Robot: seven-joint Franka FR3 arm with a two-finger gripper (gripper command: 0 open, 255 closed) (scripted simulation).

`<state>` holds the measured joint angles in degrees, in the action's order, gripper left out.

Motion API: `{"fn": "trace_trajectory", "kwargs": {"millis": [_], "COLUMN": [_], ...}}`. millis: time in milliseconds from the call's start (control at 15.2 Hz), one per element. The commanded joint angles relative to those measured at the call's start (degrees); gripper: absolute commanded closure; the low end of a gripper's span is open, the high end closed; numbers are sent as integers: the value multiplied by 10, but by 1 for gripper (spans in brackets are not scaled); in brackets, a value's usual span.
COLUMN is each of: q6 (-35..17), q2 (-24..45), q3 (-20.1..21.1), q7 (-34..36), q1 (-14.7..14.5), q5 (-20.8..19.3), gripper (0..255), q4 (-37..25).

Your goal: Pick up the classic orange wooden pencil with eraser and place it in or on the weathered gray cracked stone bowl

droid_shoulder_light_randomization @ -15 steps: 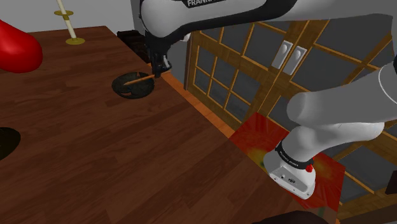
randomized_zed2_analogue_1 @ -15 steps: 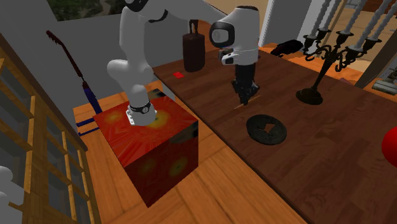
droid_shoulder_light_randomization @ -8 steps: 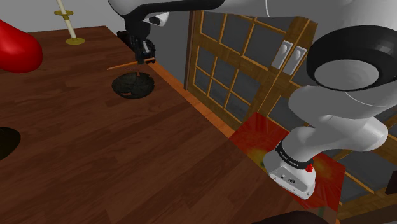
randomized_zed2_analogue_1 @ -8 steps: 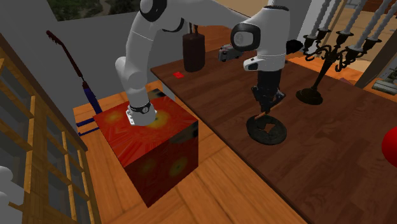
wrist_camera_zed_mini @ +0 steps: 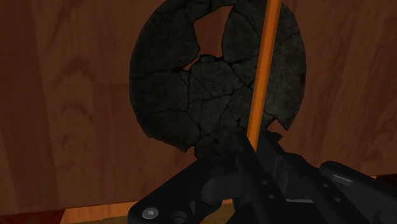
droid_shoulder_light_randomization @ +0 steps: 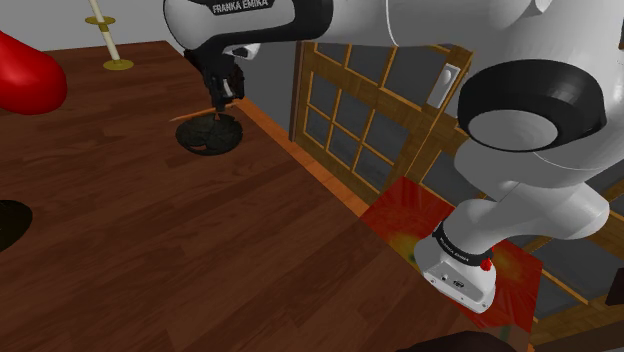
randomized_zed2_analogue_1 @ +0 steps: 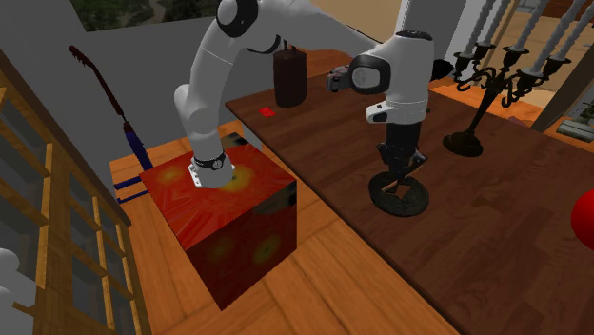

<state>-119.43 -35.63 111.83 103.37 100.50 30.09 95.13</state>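
Observation:
The dark grey cracked stone bowl (wrist_camera_zed_mini: 191, 76) lies on the brown wooden table, directly under my gripper (wrist_camera_zed_mini: 252, 145). The gripper is shut on one end of the orange pencil (wrist_camera_zed_mini: 263, 63), which runs out from the fingers across the bowl. In the shoulder view the gripper (droid_shoulder_light_randomization: 224, 98) hangs just above the bowl (droid_shoulder_light_randomization: 208, 137) near the table's right edge, and the pencil (droid_shoulder_light_randomization: 195, 114) sticks out to the left over it. In the second exterior view the gripper (randomized_zed2_analogue_1: 401, 177) hovers low over the bowl (randomized_zed2_analogue_1: 401, 201).
A red rounded object (droid_shoulder_light_randomization: 25, 75) and a candlestick (droid_shoulder_light_randomization: 108, 40) stand at the back of the table. A black candelabra (randomized_zed2_analogue_1: 484, 86) and a dark brown jug (randomized_zed2_analogue_1: 290, 76) stand beyond the bowl. The red stand (randomized_zed2_analogue_1: 228, 224) adjoins the table's edge.
The gripper carried the pencil from beside the bowl to above it, then came down closer to the bowl. The bowl stayed put.

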Motion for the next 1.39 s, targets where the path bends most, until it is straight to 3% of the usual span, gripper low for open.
{"fn": "trace_trajectory", "kwargs": {"millis": [0, 462, 990, 1056, 1320], "q6": [-11, -56, -56, -56, -56], "q2": [-5, -25, -25, -25, -25], "q3": [6, 31, 31, 31, 31], "q7": [-3, -15, -15, -15, -15], "q1": [3, 13, 13, 13, 13], "q5": [6, 31, 31, 31, 31], "gripper": [255, 255, 255, 0, 0], "q4": [7, 37, 37, 37, 37]}}
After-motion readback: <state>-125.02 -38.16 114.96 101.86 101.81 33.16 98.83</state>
